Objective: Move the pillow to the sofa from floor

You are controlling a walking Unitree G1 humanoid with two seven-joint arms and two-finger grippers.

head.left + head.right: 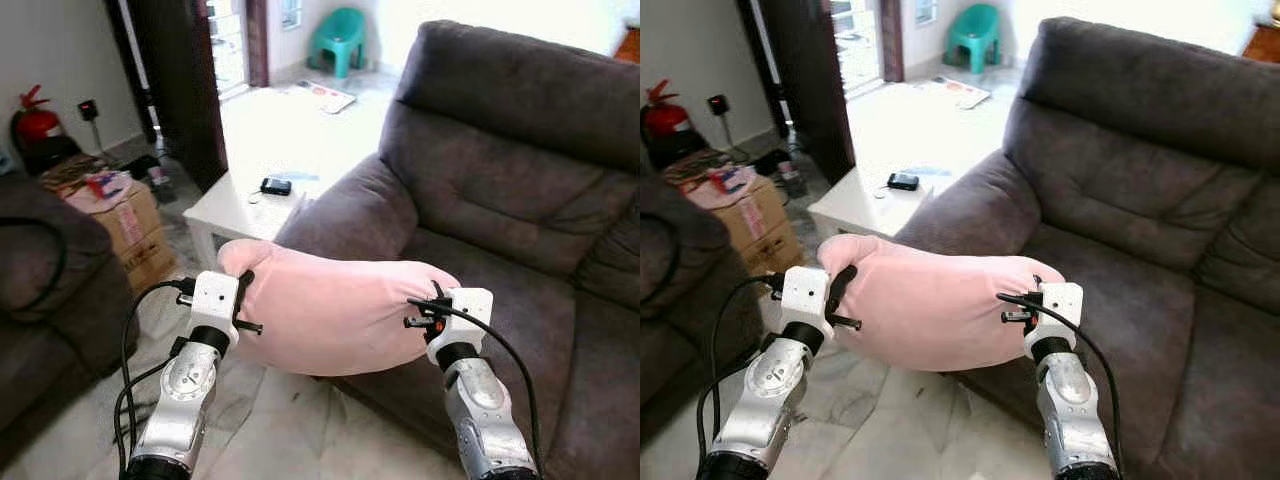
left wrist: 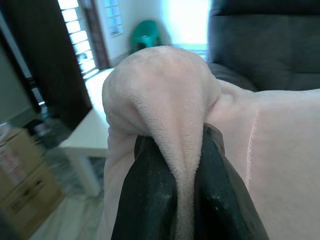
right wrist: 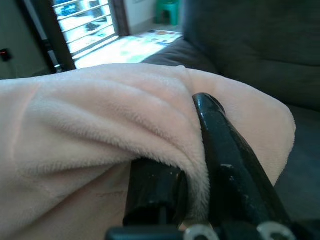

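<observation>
Grippers are clamping the pink pillow (image 1: 335, 310) at both ends: the left gripper (image 2: 185, 200) is pinching one fold, the right gripper (image 3: 197, 200) another. Pillow is hanging above the sofa (image 1: 520, 190) seat's front edge, off the floor (image 1: 270, 430).

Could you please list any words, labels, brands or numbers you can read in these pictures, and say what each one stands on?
No text can be read in these pictures.
Cardboard box: red printing on its side, too blurred to read.
Printed sheet lying on the floor by the green chair: coloured print, too small to read.
Fire extinguisher: any label is too small to make out.
Pink pillow, held by both end effectors: no label shows.
</observation>
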